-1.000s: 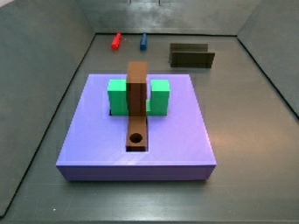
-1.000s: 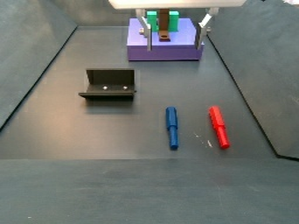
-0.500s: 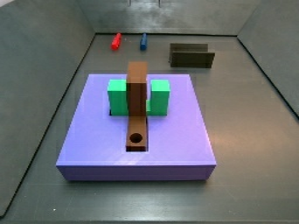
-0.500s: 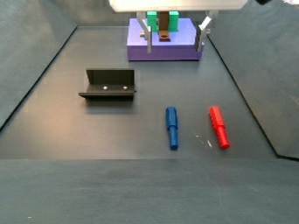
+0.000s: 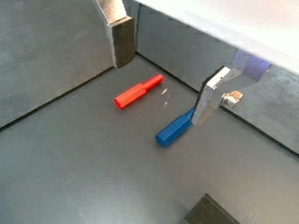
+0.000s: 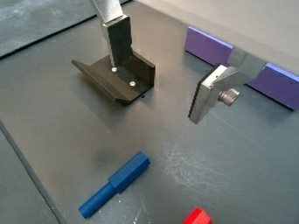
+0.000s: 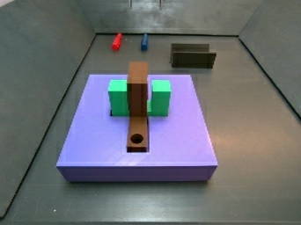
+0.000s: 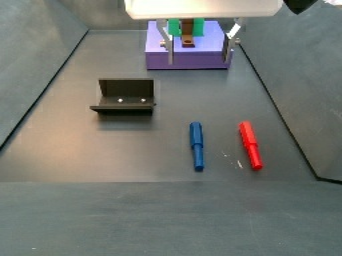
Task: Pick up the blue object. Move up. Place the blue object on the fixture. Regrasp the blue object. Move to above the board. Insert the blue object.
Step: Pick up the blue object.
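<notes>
The blue object (image 8: 197, 145) is a slim blue peg lying flat on the dark floor beside the red peg (image 8: 250, 145). It also shows in both wrist views (image 5: 176, 129) (image 6: 115, 185) and far back in a side view (image 7: 144, 40). The gripper (image 8: 199, 35) hangs high over the floor near the pegs, open and empty. In both wrist views the gripper (image 5: 163, 74) (image 6: 166, 70) has its silver fingers (image 5: 211, 101) wide apart with nothing between them. The fixture (image 8: 124, 96) stands apart from the pegs and shows in a wrist view (image 6: 114, 79).
The purple board (image 7: 94, 141) carries a green block (image 7: 118, 97) and a brown bar (image 7: 139, 97) with a round hole (image 7: 137, 139). The red peg (image 5: 138, 91) lies close to the blue peg. Grey walls enclose the floor.
The gripper has shifted slightly at the top of a side view. The pegs, the fixture and the board have not moved.
</notes>
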Controlling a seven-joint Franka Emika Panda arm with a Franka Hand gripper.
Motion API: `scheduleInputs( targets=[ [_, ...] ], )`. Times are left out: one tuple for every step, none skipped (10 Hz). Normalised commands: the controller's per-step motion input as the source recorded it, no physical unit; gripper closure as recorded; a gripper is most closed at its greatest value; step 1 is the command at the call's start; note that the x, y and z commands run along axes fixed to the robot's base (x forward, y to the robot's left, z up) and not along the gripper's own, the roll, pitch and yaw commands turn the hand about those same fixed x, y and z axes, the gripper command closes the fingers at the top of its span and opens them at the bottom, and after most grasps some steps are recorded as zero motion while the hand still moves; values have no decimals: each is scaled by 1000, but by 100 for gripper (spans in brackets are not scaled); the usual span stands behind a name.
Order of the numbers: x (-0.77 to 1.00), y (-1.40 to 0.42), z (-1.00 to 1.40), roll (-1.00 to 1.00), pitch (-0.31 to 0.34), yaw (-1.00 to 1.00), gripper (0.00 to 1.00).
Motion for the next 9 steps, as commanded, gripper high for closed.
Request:
scheduleInputs(
  targets=[
    [100,0,-163,-124,-26,0,0],
    [71,0,-149,-129,-31,0,0],
    [23,0,-137,-127,-43,0,0],
    [14,0,-143,-123,-50,0,0],
    [86,0,-160,-123,-31,0,0],
    [51,11,-180,-123,-46,0,0],
    [49,40,-163,-134,-44,-9,0],
    [0,60,-134,-143,-50,-20,0],
    [26,100,-149,-150,-46,-60,0]
  ],
)
